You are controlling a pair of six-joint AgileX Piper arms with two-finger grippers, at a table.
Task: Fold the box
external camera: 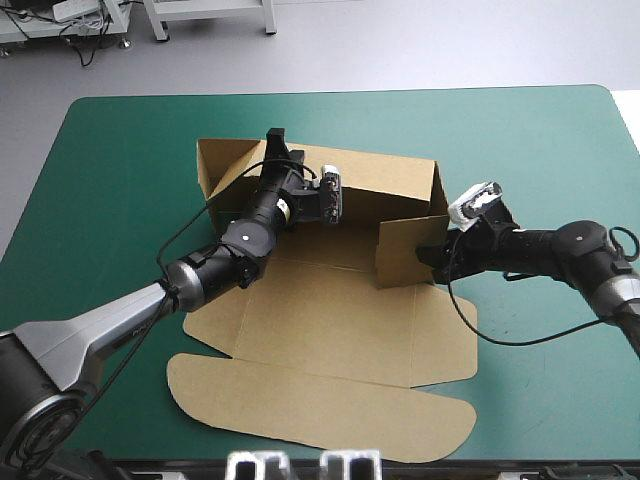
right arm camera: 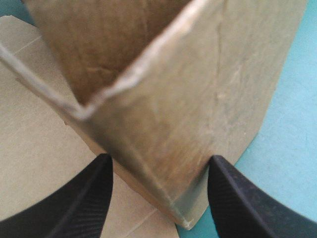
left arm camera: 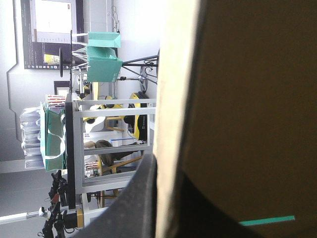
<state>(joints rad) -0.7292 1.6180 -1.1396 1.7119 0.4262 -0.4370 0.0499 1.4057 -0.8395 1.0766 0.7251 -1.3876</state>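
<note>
The left gripper (external camera: 276,140) is pinching the brown box's (external camera: 330,320) raised far wall, fingers pressed together on the board. The right gripper (right arm camera: 161,166) is straddling a standing side flap (external camera: 410,250), fingers (right arm camera: 94,198) spread.

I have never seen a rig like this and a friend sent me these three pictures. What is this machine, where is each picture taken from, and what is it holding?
This is a robot with two arms at a table with a teal-green cover. The wide picture looks down from above and behind the robot. The other two come from a camera on each wrist, looking along that arm's gripper. On the table lies a brown box, a cut sheet of board, partly folded: its far walls stand up and its near flaps lie flat. The left gripper is shut on the far wall, so its wrist picture shows board close up. The right gripper is open, its black fingers on either side of an upright corner at the box's right.
</note>
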